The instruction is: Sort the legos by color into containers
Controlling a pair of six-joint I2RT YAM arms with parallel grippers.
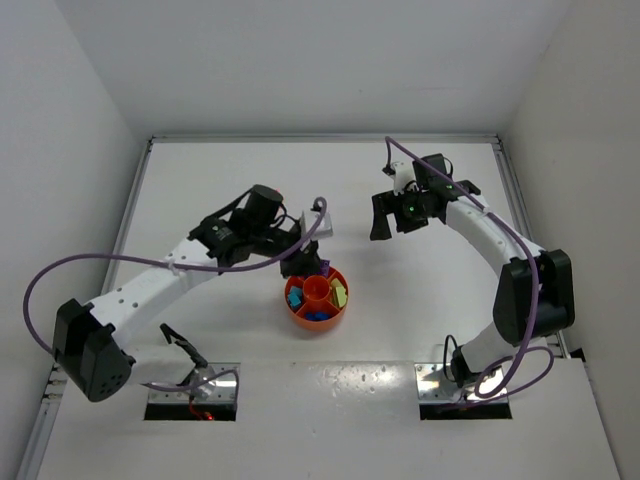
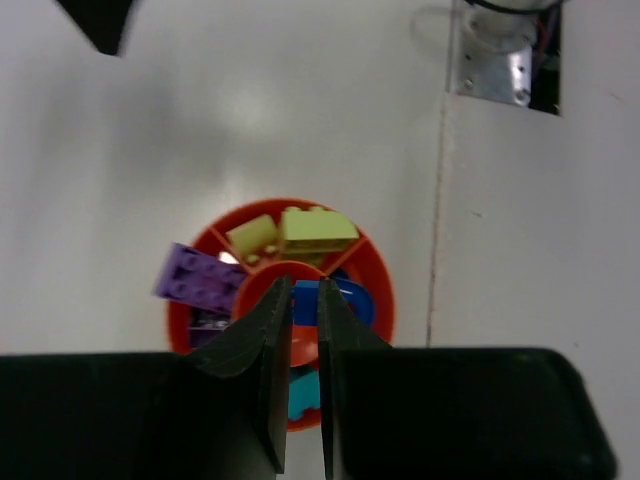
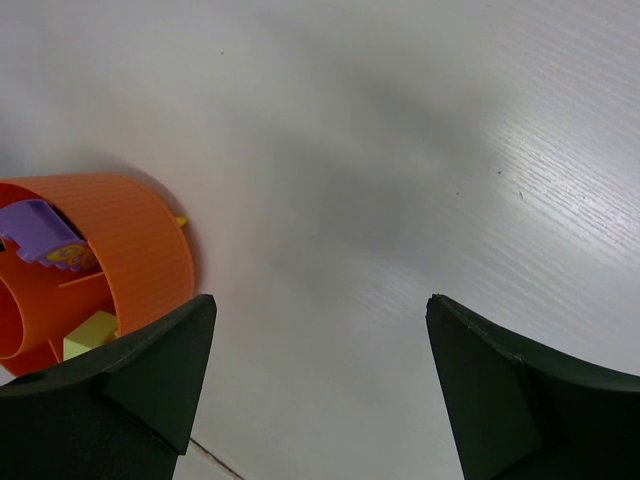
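Note:
The round orange tray point(image 1: 300, 318) stands mid-table and holds sorted legos. In the left wrist view its rim point(image 2: 378, 280) rings a purple brick point(image 2: 200, 277), two yellow bricks point(image 2: 315, 228), a blue one point(image 2: 345, 297) and a teal one point(image 2: 303, 395), each colour in its own wedge. My left gripper point(image 1: 300, 262) hovers over the tray's centre cup, its jaws point(image 2: 303, 282) close together with a small blue piece between them. My right gripper point(image 1: 400, 215) is open and empty point(image 3: 322, 300) above bare table, up and right of the tray point(image 3: 130, 240).
A tiny yellow piece point(image 3: 181, 221) shows on the table against the tray's outer wall. White walls close off the table at the back and both sides. A mounting plate with a cut-out point(image 2: 505, 65) lies at the near edge.

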